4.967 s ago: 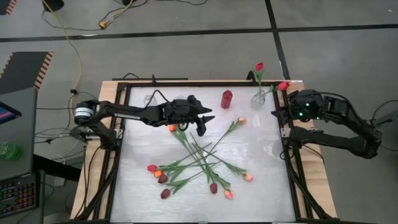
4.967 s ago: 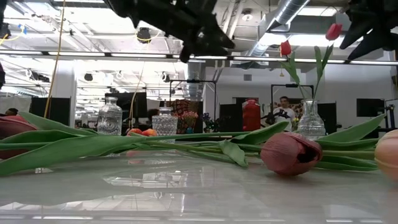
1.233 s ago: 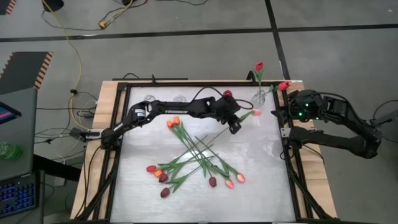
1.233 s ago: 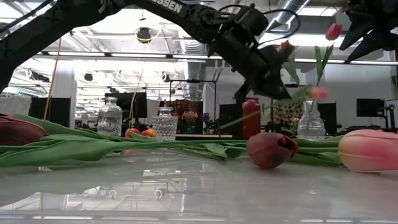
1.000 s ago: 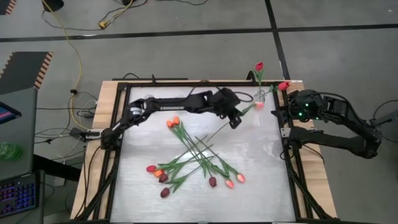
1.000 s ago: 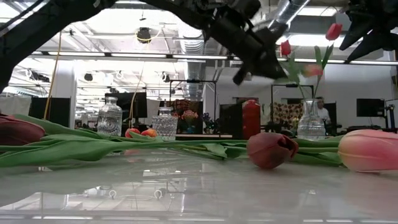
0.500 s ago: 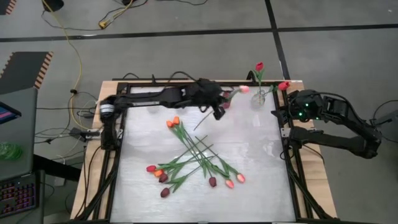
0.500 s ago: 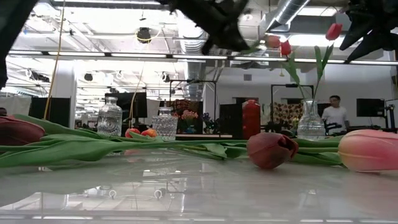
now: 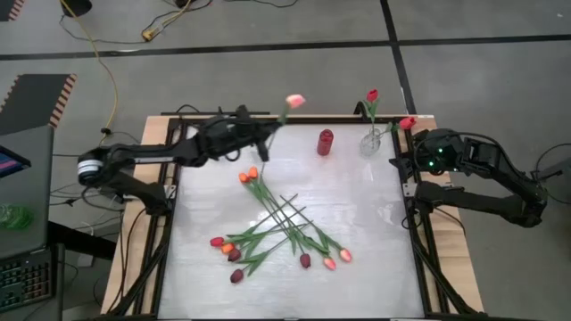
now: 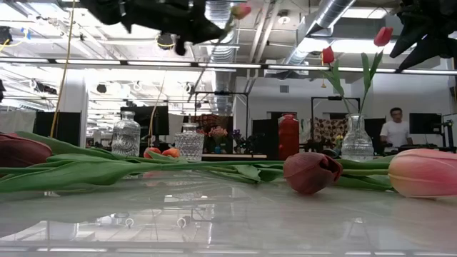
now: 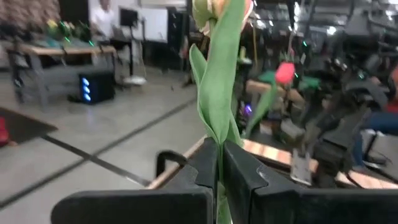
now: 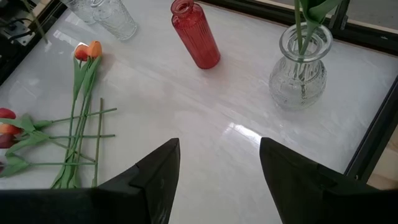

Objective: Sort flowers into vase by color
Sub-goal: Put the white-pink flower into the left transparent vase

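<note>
Nearest the low camera, the loose flowers lie crossed on the table, stems fanned across one another, heads of pink, orange, red and dark maroon scattered along the near side; a big pink head and a darker one fill the foreground there; beyond the heap, the left gripper hangs high over the far left part of the table, fingers clamped on the stem of a pink tulip; its long axis runs up and away from the fingers, head outermost, past the table's far edge; the clear glass jars by the far-left edge sit nearly beneath it, so I judge the left arm much the nearer to them, the stem already tail-down before any drop; farther along the far edge stand a red bottle, empty as far as I can tell, and a clear vase holding red tulips; the right gripper waits at the far right corner, fingers spread apart, holding nothing
</note>
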`<state>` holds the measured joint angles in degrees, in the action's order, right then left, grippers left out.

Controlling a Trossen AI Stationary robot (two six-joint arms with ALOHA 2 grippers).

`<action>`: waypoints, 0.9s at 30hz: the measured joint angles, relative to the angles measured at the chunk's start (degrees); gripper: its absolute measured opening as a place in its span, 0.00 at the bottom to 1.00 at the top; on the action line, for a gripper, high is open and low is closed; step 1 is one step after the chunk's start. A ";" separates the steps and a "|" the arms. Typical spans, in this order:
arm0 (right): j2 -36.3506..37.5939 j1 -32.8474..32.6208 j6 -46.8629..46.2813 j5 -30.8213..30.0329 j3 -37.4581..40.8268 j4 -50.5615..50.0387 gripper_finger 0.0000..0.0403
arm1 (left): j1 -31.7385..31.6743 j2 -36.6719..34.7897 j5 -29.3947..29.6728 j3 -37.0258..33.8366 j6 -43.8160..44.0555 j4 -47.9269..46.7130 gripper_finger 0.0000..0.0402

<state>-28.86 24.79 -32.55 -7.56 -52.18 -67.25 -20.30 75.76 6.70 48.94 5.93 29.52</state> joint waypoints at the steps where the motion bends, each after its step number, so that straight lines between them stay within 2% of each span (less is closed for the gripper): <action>1: 0.00 0.00 0.00 -0.01 0.00 -0.01 0.62 | -0.85 -1.34 0.00 -1.59 -0.15 1.12 0.00; 7: 0.00 0.00 0.00 0.01 0.00 0.01 0.62 | -5.47 -7.58 0.19 -6.83 -4.28 2.98 0.00; 16: 0.00 -0.02 0.00 0.01 0.00 0.01 0.62 | -12.74 -14.16 0.49 -7.38 -13.65 2.19 0.00; 23: 0.00 -0.02 0.00 0.01 0.00 0.01 0.62 | -17.51 -18.74 0.47 -11.94 -14.75 2.43 0.00; 27: 0.00 -0.02 0.00 -0.01 0.00 0.01 0.62 | -19.13 -21.78 0.51 -15.12 -16.07 6.56 0.00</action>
<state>-28.86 24.77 -32.56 -7.57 -52.18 -67.24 -39.43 53.98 7.21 33.82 -10.14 36.09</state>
